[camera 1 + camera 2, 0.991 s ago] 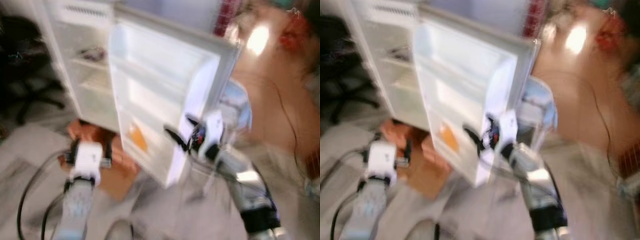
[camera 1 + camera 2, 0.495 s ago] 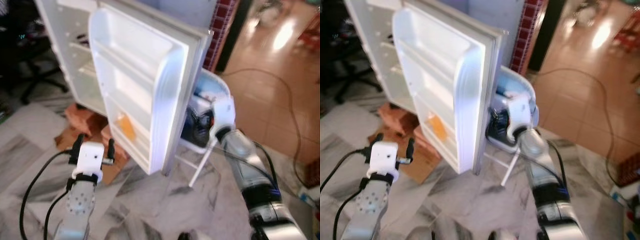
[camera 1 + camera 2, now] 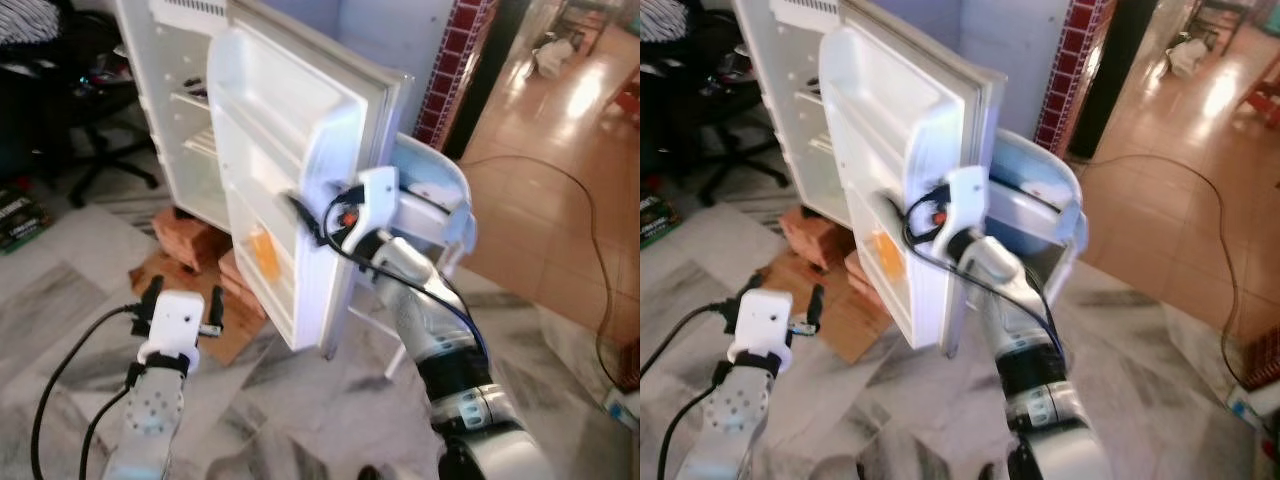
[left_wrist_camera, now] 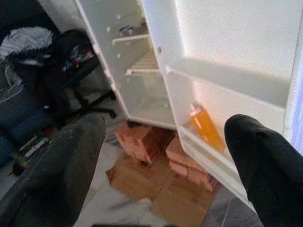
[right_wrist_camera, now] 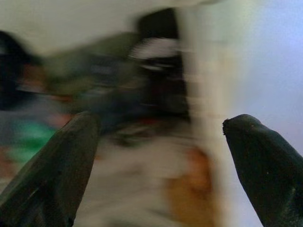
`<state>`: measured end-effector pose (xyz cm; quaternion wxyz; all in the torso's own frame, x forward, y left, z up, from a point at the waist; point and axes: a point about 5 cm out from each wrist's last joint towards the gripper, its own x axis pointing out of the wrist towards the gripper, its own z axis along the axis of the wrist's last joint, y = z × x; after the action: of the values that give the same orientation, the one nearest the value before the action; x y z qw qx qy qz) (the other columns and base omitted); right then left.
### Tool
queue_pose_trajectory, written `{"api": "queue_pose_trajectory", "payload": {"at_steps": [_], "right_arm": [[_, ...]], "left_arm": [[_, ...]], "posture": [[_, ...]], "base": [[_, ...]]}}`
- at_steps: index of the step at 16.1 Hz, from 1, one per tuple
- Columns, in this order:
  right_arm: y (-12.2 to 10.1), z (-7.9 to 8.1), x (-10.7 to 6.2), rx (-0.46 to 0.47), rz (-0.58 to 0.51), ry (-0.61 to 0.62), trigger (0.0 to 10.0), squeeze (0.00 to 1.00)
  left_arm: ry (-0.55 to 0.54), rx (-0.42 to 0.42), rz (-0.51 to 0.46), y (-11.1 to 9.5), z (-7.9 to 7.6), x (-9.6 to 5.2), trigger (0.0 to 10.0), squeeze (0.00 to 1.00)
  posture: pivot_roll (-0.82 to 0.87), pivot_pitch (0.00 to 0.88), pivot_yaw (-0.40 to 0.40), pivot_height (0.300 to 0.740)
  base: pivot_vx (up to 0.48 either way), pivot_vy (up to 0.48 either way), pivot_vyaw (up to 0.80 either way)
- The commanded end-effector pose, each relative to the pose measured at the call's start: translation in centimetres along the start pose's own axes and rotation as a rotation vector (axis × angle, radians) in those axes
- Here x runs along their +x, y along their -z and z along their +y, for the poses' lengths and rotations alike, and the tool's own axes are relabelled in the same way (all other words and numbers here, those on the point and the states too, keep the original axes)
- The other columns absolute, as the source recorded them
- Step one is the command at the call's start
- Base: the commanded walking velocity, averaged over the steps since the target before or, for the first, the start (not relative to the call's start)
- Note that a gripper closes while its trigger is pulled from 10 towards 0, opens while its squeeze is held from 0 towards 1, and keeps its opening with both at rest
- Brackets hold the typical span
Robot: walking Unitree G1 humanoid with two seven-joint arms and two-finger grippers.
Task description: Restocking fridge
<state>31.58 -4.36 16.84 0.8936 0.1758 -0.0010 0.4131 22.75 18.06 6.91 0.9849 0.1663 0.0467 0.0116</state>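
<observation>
Fridge (image 3: 190, 120): white cabinet, upper left of the frame, smooth plastic walls, slatted shelves inside. I see it standing on reddish bricks (image 3: 190, 232) over flattened brown cardboard (image 3: 225, 330).

Fridge door (image 3: 290, 170): swung wide open, centre of the frame, moulded white liner with horizontal rails. An orange bottle (image 4: 204, 127) sits tilted in its lowest rack.

Right claw (image 3: 312, 215): at the door's outer edge, mid-frame, long black fingers (image 5: 265, 161) spread apart, one on the liner side; I cannot tell whether they touch it.

Left claw (image 3: 180, 300): lower left of the frame, above the cardboard, fingers (image 4: 71, 156) wide apart, holding nothing.

Plastic chair (image 3: 435, 200): pale blue-white, rounded back, right behind the door.

Floor (image 3: 300, 410): grey-veined marble tiles; glossy terracotta tiles at upper right.

Office chair (image 3: 90, 120): black, upper left.
</observation>
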Motion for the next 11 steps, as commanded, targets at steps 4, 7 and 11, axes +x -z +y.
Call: {"api": "queue_pose_trajectory", "payload": {"at_steps": [4,7,11], "right_arm": [[0.7,0.0,-3.4,-0.041,0.160,-0.207,10.0,0.00],[4.8,-6.1,-5.1,-0.489,0.503,0.048,10.0,0.00],[2.1,-11.0,-5.0,-0.750,0.665,0.410,10.0,0.00]], "left_arm": [[0.017,0.008,0.012,0.1,-0.2,0.2,10.0,0.00],[0.026,0.011,0.018,0.1,-0.2,0.5,10.0,0.00],[0.011,0.018,0.022,0.0,0.1,0.2,10.0,0.00]], "posture": [[0.18,0.039,-0.045,0.740],[0.18,0.038,-0.042,0.740],[0.21,0.041,-0.051,0.740]], "base": [[0.000,0.000,0.00],[0.000,0.000,0.00],[0.000,0.000,0.00]]}}
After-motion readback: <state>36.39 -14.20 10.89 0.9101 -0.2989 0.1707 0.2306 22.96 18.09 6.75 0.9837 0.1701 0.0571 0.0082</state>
